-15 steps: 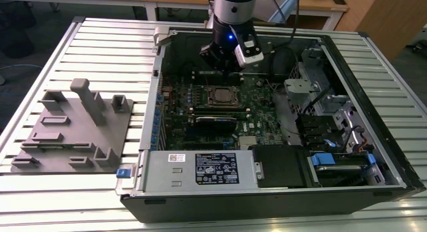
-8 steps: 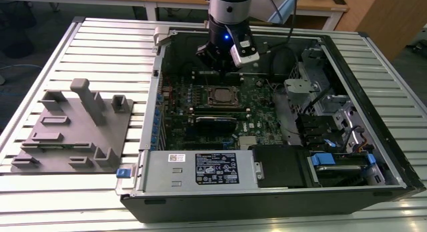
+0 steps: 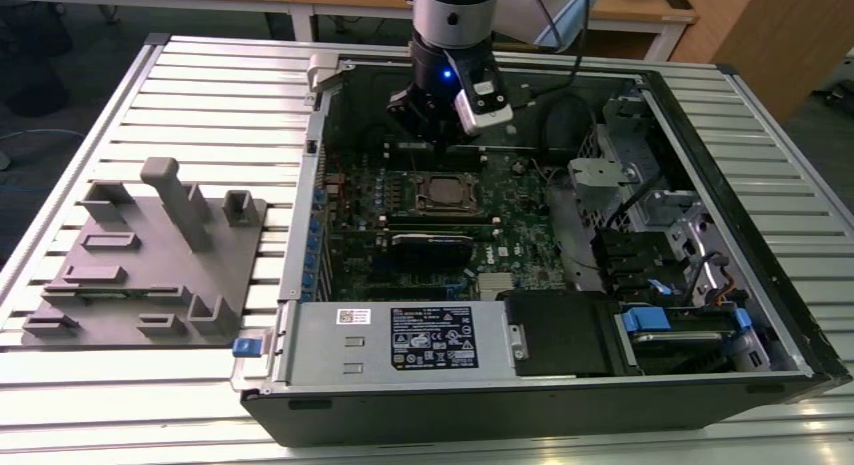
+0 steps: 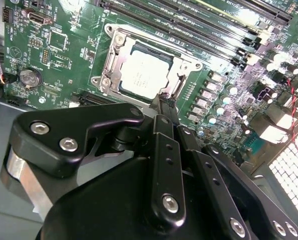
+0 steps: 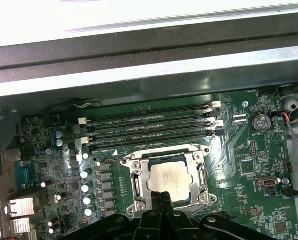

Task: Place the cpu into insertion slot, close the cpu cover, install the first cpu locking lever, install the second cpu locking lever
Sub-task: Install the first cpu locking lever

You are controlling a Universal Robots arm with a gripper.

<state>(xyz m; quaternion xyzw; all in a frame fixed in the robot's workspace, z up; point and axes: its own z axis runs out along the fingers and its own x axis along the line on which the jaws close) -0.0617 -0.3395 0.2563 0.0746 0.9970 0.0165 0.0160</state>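
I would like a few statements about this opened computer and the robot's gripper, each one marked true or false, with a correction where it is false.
1. The small square chip with a dull silver-grey metal top lies in the silver-rimmed square socket of the green circuit board. True.
2. The thin square silver metal cover frame stands raised above the socket. False: it lies flat around the chip.
3. The black gripper holds the chip in the air. False: it hangs at the socket's edge, and the chip lies inside the socket.
4. A grey moulded fixture plate lies on the slatted table, at the exterior view's left of the black computer case. True.
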